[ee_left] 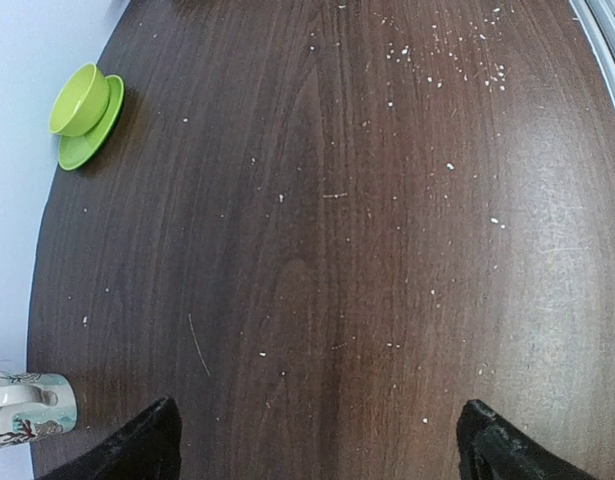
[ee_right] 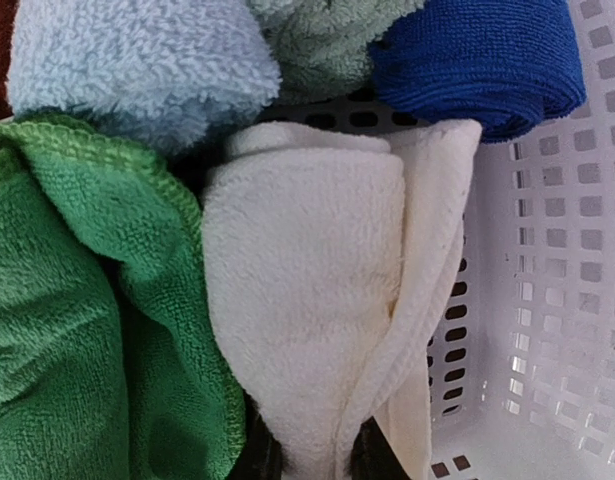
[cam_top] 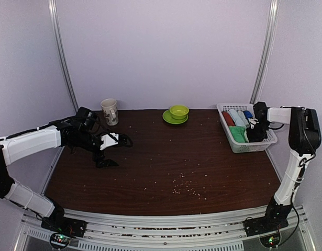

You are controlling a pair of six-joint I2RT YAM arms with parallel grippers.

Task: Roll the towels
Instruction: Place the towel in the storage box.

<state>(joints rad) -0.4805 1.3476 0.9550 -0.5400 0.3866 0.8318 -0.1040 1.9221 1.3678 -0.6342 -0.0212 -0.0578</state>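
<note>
The cream-white towel (ee_right: 307, 280) lies loosely folded in the white basket (ee_right: 547, 300) at the table's right edge. My right gripper (ee_right: 312, 455) is down in the basket, shut on the towel's near end, with a dark finger on either side of the cloth. The bright green towel (ee_right: 67, 330) lies bunched just left of it, touching it. In the top view the right gripper (cam_top: 255, 133) sits over the basket beside the green towel (cam_top: 236, 134). My left gripper (cam_top: 109, 151) hovers over the table's left part, open, with nothing between its fingers (ee_left: 137, 450).
Behind the two towels the basket (cam_top: 255, 147) holds pale blue (ee_right: 137, 60), pale green (ee_right: 327, 40) and dark blue (ee_right: 477, 55) rolls, and a red roll (cam_top: 228, 118). A mug (cam_top: 109, 111) stands at the back left. A green bowl on its saucer (cam_top: 178, 112) sits at the back centre. Crumbs dot the brown table (cam_top: 176, 172).
</note>
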